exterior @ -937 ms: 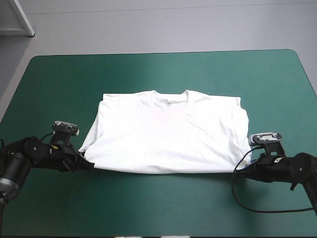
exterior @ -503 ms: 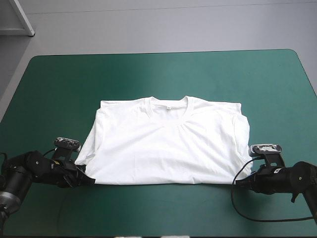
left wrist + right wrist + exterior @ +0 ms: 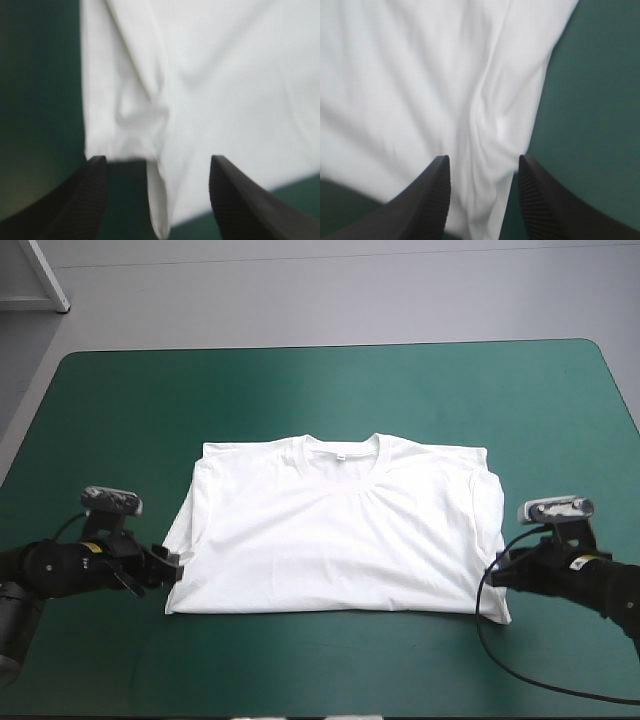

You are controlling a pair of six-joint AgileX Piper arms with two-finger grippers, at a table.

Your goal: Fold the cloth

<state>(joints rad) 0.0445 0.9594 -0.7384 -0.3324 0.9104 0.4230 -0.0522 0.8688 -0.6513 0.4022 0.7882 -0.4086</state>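
T-shirt (image 3: 330, 530) flat on teal-green cover (image 3: 320, 390), collar (image 3: 340, 448) visible only from above, wrist views show both jaws standing apart.

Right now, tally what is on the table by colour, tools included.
White: 1, the T-shirt, lying flat.
Black: 2, the left tool and the right tool, both open, one at each near corner of the T-shirt.
Teal-green: 1, the table cover.
Total: 4.

T-shirt (image 3: 330, 530) soft matt cloth, creased; cover (image 3: 300, 390) smooth matt; fingers (image 3: 431, 205) finely ribbed.
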